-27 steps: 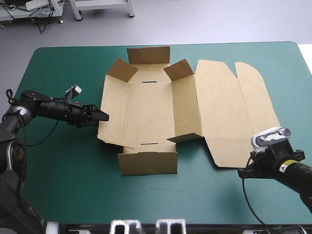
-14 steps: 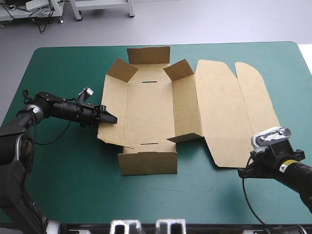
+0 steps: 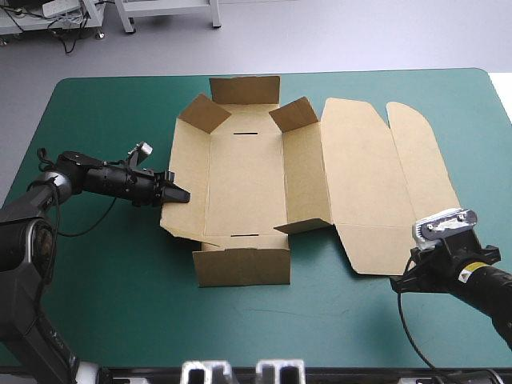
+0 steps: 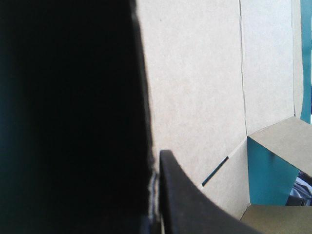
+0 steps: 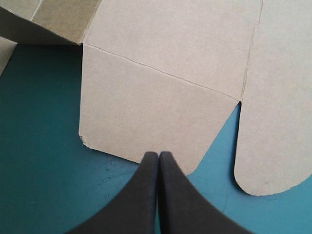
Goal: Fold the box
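Note:
The brown box (image 3: 248,172) lies open in the middle of the table. Its two far corner flaps and its near wall are raised, and its lid (image 3: 376,184) lies flat to the right. My left gripper (image 3: 179,194) is at the box's left wall, shut on that wall's edge. In the left wrist view the board (image 4: 195,97) runs between the fingers of the left gripper (image 4: 155,195). My right gripper (image 3: 400,282) is shut and holds nothing, by the lid's near flap (image 5: 146,112). In the right wrist view the right gripper (image 5: 158,155) has its tips at that flap's rounded edge.
The teal-green cover (image 3: 96,280) shows bare to the left of the box and along the table's near edge. The lid's rounded tuck flap (image 3: 424,160) reaches toward the table's right edge.
My left gripper has moved right to the box's left wall and shut on it, and the box has hardly moved. The right arm has not moved.

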Controlling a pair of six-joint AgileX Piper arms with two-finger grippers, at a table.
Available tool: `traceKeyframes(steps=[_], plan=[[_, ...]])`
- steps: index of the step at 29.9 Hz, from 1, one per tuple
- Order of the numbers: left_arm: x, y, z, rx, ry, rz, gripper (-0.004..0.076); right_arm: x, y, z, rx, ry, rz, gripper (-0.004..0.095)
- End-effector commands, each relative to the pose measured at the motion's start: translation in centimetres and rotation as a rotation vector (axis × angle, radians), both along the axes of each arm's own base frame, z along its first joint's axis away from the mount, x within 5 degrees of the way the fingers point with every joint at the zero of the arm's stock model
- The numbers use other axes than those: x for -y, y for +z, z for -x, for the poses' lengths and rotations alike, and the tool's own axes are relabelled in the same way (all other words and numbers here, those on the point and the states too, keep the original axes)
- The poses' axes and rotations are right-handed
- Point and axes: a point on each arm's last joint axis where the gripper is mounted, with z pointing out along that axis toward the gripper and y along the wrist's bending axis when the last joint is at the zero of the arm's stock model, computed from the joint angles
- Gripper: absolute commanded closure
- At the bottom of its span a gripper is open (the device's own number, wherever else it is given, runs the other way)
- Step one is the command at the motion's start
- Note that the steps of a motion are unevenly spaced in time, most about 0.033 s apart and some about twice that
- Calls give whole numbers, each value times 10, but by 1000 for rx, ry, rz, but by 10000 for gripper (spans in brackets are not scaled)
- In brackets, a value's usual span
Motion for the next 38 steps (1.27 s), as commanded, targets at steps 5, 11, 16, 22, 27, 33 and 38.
traceKeyframes(steps=[5,11,16,22,27,33,38], plan=[[9,41,2,104,-106,79,727,-1,11,-3,78,-2,-12,928],[29,86,3,284,-263,-74,727,-1,11,-4,81,-2,-13,928],[54,128,3,421,-406,-295,727,0,12,-4,88,-3,-14,928],[90,175,1,633,-522,-622,727,0,13,-5,99,-4,-15,928],[119,206,7,775,-537,-762,727,0,18,-7,142,-9,-21,928],[144,221,19,870,-586,-813,727,0,40,-6,213,-10,-31,928],[162,221,29,939,-701,-968,728,0,68,-5,300,-12,-38,928]])
